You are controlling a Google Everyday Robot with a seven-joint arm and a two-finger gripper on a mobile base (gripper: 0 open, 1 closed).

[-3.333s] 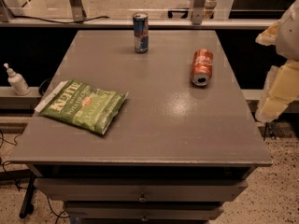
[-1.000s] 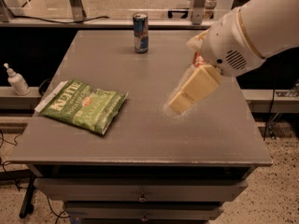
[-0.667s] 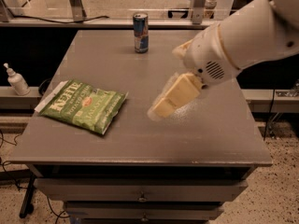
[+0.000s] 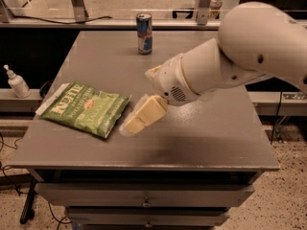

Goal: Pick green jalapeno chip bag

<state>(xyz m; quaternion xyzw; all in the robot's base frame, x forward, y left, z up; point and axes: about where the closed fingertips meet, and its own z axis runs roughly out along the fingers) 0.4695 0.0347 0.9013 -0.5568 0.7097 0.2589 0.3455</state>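
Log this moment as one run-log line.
phase: pre-grasp | gripper: over table, beside bag's right edge | bag: flat, not lifted | can: upright, far edge

The single camera looks down from high in front of the grey table (image 4: 216,147), facing its far edge, where a blue can (image 4: 144,32) stands. The whole top and the front drawers (image 4: 144,195) fit in frame. The gripper (image 4: 130,125) hangs mid-frame, just beside the green jalapeno chip bag (image 4: 86,108).
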